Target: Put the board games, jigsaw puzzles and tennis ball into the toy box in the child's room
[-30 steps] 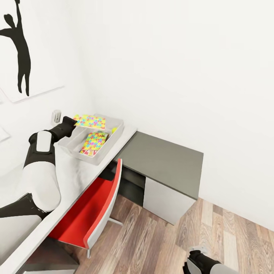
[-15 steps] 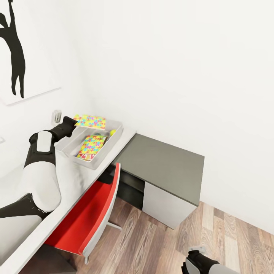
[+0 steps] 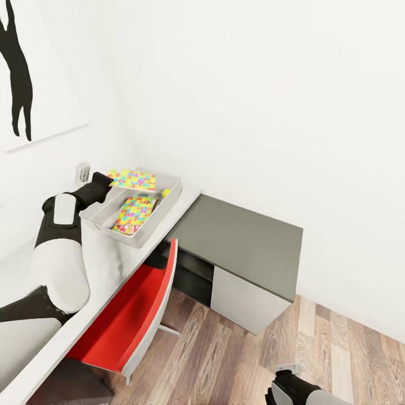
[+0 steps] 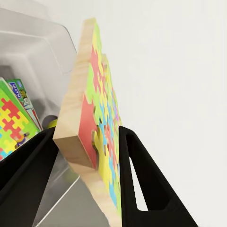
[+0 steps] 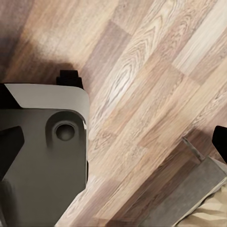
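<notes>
My left gripper (image 3: 106,183) is shut on a jigsaw puzzle (image 3: 133,179) and holds it over the far end of the toy box (image 3: 151,226) on the table (image 3: 107,264). In the left wrist view the black fingers (image 4: 142,179) clamp the puzzle (image 4: 82,113) by its wooden edge. The second jigsaw puzzle (image 3: 135,208) lies in the box on top of a red-edged board game (image 3: 126,229). The tennis ball (image 3: 166,193) rests by the box's far wall. A green-edged board game (image 4: 20,94) is in there too. My right arm (image 3: 289,388) hangs low over the wood floor.
A red chair (image 3: 132,312) is tucked under the table's front edge. The lower dark grey cabinet (image 3: 242,239) joins the table on the right. A small grey part of my own arm shows by my left wrist. White walls close off the corner.
The camera has swung slightly, sliding the wall picture and toy box leftward in view. The left gripper still holds the puzzle over the box's far end.
</notes>
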Available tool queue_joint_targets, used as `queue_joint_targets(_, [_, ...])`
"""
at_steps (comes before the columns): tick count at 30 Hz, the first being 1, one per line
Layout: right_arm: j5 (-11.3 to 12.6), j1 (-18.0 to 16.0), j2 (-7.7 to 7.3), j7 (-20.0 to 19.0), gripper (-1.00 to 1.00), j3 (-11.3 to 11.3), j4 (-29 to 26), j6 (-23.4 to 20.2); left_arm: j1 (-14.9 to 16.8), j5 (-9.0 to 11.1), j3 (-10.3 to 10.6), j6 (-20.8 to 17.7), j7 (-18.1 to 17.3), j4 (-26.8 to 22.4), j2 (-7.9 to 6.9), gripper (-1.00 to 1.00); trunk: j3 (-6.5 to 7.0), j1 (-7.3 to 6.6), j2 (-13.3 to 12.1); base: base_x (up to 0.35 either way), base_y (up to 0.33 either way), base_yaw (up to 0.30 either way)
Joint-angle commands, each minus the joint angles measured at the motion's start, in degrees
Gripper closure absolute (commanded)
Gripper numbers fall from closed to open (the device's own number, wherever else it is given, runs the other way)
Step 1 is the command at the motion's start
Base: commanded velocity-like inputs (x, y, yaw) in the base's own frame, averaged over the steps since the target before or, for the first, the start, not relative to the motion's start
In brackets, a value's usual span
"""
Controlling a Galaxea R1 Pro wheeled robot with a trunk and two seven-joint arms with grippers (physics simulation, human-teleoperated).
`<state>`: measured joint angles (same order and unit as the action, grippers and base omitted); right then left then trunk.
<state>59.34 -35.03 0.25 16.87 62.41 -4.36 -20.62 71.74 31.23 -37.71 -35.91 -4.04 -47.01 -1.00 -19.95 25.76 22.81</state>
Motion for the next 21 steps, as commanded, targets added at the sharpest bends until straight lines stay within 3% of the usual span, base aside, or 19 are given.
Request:
queue_joint_targets(1, [0.4, 0.0, -0.01, 0.3, -1.00, 0.4, -0.1, -0.3, 0.1, -0.1, -0.3, -0.3, -0.3, 0.0, -0.04, 1.00, -0.19, 0.03, 0.1, 0.000, 0.000, 0.000])
queue_joint_targets(21, [0.4, 0.0, 0.20, 0.4, -1.00, 0.4, -0.1, -0.3, 0.2, 0.0, -0.1, -0.6, -0.2, -1.4, -0.11, 1.00, -2.08, 0.03, 0.1, 0.000, 0.000, 0.000])
